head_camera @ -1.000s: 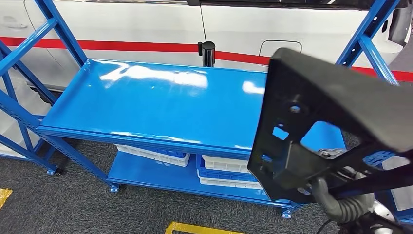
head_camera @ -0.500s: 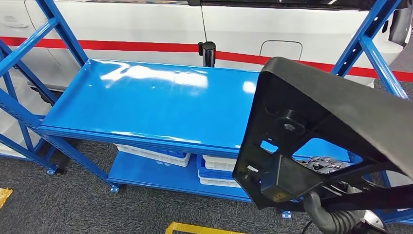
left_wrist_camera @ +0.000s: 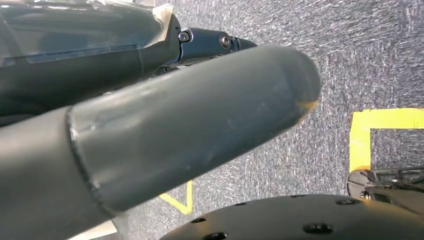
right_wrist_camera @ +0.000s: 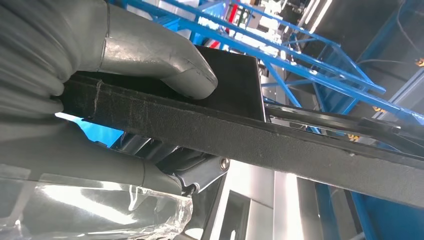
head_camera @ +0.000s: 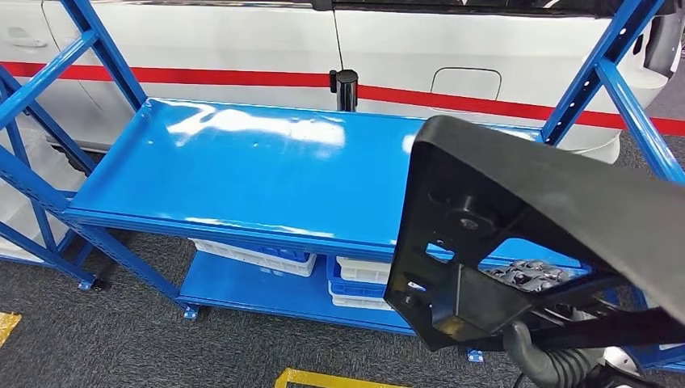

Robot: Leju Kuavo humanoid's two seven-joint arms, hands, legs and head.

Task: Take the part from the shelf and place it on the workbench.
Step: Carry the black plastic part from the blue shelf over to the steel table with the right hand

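In the head view, a large black part (head_camera: 517,202) takes the right side of the picture, lifted above the right end of the blue shelf (head_camera: 242,170). The part is a flat moulded piece with openings cut through it. The right hand (head_camera: 537,283) holds it from below; some of its fingers show through an opening. Under the upper board of the shelf stand white and blue bins (head_camera: 258,257). Behind the shelf is a white car (head_camera: 242,40) with a red barrier belt in front of it.

In the left wrist view, the left hand (left_wrist_camera: 165,125) hangs above grey carpet (left_wrist_camera: 380,55) with yellow tape (left_wrist_camera: 370,130); a thick grey thumb is seen close, and one cannot tell if the fingers are apart or together.

In the right wrist view, the right hand (right_wrist_camera: 75,95) is clamped on the edge of the part (right_wrist_camera: 280,142): the thumb (right_wrist_camera: 165,67) presses one face, other fingers the opposite face.
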